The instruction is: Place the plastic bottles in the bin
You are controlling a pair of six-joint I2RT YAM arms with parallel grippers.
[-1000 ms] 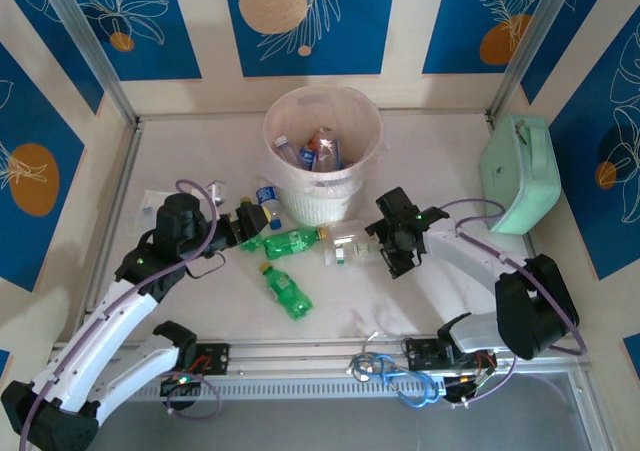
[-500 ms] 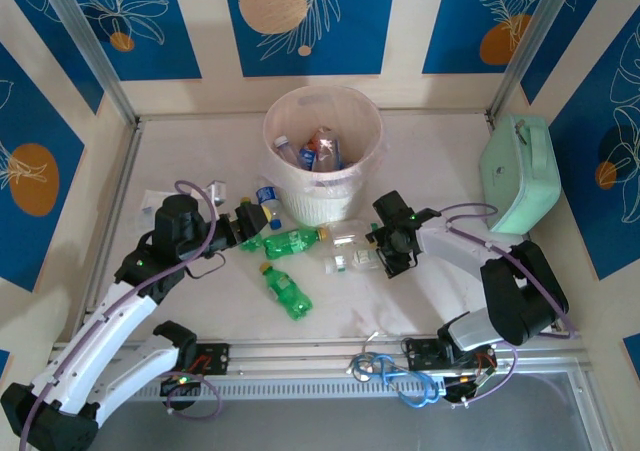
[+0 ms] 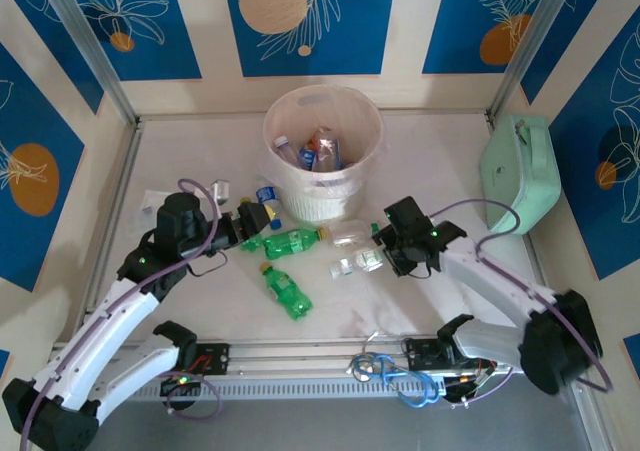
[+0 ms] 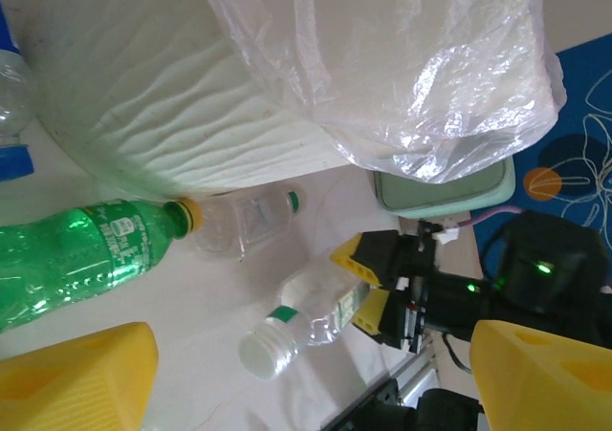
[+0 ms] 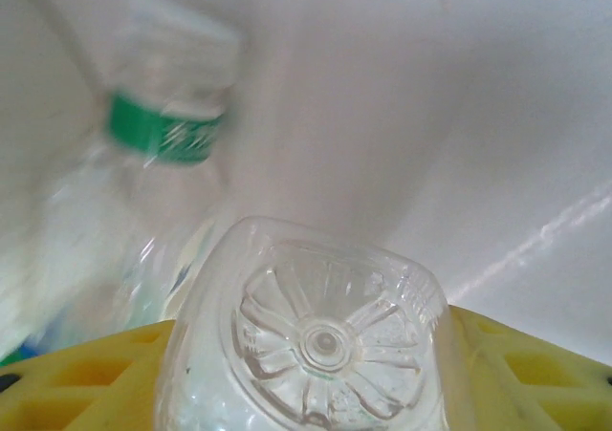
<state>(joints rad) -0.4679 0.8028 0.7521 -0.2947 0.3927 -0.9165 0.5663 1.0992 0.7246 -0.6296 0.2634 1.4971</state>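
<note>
The pale bin [image 3: 322, 196] stands at the back centre with several bottles inside it; its ribbed wall [image 4: 172, 96] and clear liner [image 4: 411, 58] are close in the left wrist view. My right gripper [image 3: 383, 254] is shut on a clear white-capped bottle [image 3: 355, 264] lying on the table, whose base [image 5: 325, 340] sits between the yellow fingers [image 5: 535, 378]. A second clear bottle [image 3: 350, 234] lies beside it. My left gripper [image 3: 247, 223] is open over a green bottle [image 4: 86, 259]. Another green bottle [image 3: 287, 291] lies nearer. A blue-capped bottle [image 3: 266, 199] lies by the bin.
A mint-green case [image 3: 520, 171] leans at the right wall. A small clear bag [image 3: 215, 189] lies at the left behind my left arm. Cables [image 3: 385, 371] hang over the front rail.
My right arm's elbow has swung out to the near right and its wrist has turned, with the gripper now closed round the clear bottle's base. The left arm has barely moved.
</note>
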